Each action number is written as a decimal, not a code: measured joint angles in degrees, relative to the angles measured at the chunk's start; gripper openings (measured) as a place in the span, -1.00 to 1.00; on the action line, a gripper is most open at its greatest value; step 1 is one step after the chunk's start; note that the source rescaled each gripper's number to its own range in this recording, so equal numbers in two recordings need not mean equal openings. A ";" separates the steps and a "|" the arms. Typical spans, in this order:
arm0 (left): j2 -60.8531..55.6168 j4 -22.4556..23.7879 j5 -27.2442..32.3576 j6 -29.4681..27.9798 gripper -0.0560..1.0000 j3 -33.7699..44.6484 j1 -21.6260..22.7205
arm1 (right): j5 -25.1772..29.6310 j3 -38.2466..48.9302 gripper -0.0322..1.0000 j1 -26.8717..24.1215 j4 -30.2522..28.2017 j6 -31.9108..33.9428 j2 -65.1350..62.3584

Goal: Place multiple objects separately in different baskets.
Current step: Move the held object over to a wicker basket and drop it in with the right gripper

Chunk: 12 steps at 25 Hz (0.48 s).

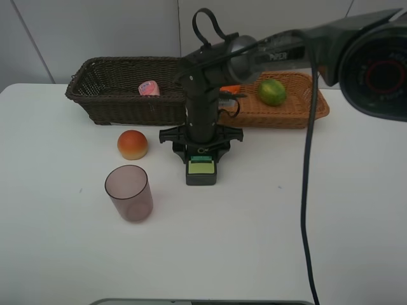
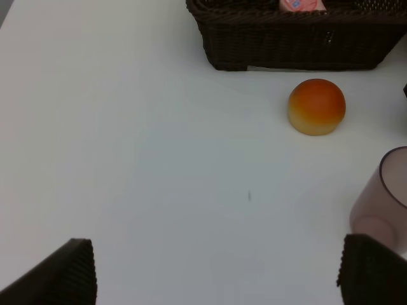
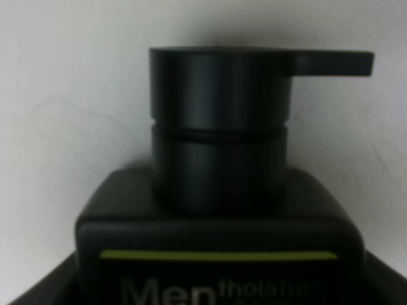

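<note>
tube (image 1: 149,88) is sitting in the dark basket (image 1: 95,95), green fruit (image 1: 272,91) in the tan basket (image 1: 292,117). peach (image 1: 132,144), cup (image 1: 129,192) and bottle (image 1: 201,170) are waiting on the table (image 1: 286,241) (right gripper (image 1: 201,155) is straddling the bottle, grip unclear; left gripper (image 2: 216,273) is gaping, empty).

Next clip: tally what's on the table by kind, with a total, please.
Baskets: 2 (dark brown basket, tan basket)
Fruit: 2 (green fruit, red-orange fruit)
Cups: 1 (mauve cup)
Bottles: 1 (black bottle)
Tubes: 1 (pink tube)
Total: 7, leaving out a mostly hidden orange sliver in the tan basket.
</note>
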 joint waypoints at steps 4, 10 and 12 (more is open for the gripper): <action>0.00 0.00 0.00 0.00 0.86 0.00 0.00 | 0.00 0.00 0.19 0.00 0.00 0.00 0.00; 0.00 0.00 0.00 0.00 0.86 0.00 0.00 | 0.00 0.00 0.19 0.00 0.00 0.00 -0.06; 0.00 0.00 0.00 0.00 0.86 0.00 0.00 | 0.23 0.00 0.19 0.00 0.00 -0.34 -0.38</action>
